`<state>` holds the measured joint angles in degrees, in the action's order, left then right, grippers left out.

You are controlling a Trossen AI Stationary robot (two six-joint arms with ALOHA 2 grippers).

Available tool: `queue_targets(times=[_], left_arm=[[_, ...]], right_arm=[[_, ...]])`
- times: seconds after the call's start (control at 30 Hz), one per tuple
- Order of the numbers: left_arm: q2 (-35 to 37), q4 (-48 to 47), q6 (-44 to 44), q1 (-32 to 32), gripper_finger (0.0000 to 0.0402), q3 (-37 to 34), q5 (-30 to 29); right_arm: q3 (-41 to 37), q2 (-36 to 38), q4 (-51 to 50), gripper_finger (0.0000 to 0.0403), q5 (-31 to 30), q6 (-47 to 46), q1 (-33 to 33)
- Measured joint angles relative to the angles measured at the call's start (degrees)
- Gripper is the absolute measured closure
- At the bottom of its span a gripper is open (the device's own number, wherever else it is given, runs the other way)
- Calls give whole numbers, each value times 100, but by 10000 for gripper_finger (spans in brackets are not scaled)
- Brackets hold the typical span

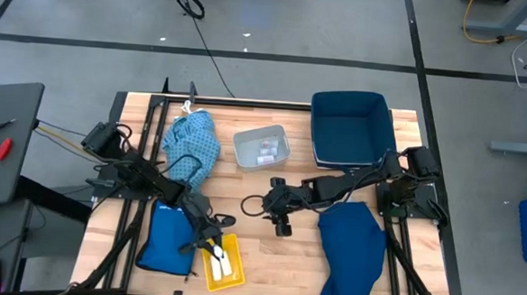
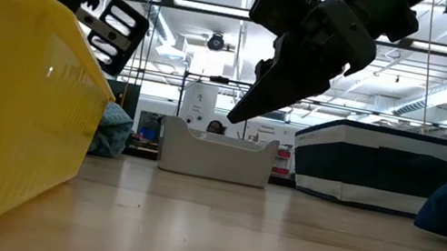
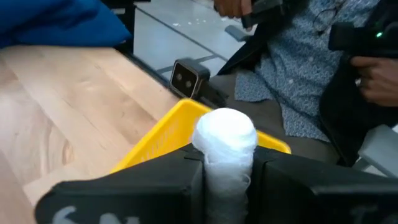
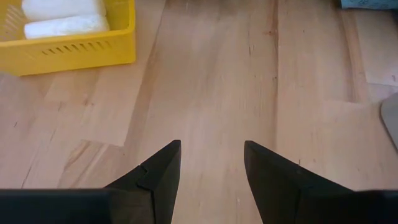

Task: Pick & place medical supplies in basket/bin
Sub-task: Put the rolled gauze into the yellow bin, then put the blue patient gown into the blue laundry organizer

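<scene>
Wooden table point(image 1: 258, 247) carries yellow basket point(image 1: 206, 269), grey bin point(image 1: 242, 153), cloths.

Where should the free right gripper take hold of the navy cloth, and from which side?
Judging by the high view, pinch the navy cloth at its raised upper fold nearest the open right gripper, coming straight down from above. It lies bunched and limp, draping over the table's edge, so no side offers grip.

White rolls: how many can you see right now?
3. Two white rolls lie side by side in the yellow basket; one is pinched in the left gripper. Others may be hidden.
</scene>
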<state>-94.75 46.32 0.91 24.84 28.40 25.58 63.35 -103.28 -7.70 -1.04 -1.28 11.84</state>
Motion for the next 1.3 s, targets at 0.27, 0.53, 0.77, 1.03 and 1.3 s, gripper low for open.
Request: queue_targets(times=[0.27, 0.53, 0.77, 1.03, 1.3], left_arm=[[-3, -13, 82, -4, 336, -2, 7], [-3, 54, 85, -4, 306, -2, -28], [-3, 235, 143, -4, 282, -2, -286], [-3, 234, 419, -6, 213, -2, -297], [22, 824, 32, -28, 155, -7, -335]], right_arm=[[0, 0, -2, 220, -2, 0, 0], [0, 0, -2, 220, -5, -2, 0], [0, 0, -9, 220, 96, -134, 23], [0, 0, -22, 220, 116, -149, 130], [0, 0, 23, 220, -12, -260, 151]])
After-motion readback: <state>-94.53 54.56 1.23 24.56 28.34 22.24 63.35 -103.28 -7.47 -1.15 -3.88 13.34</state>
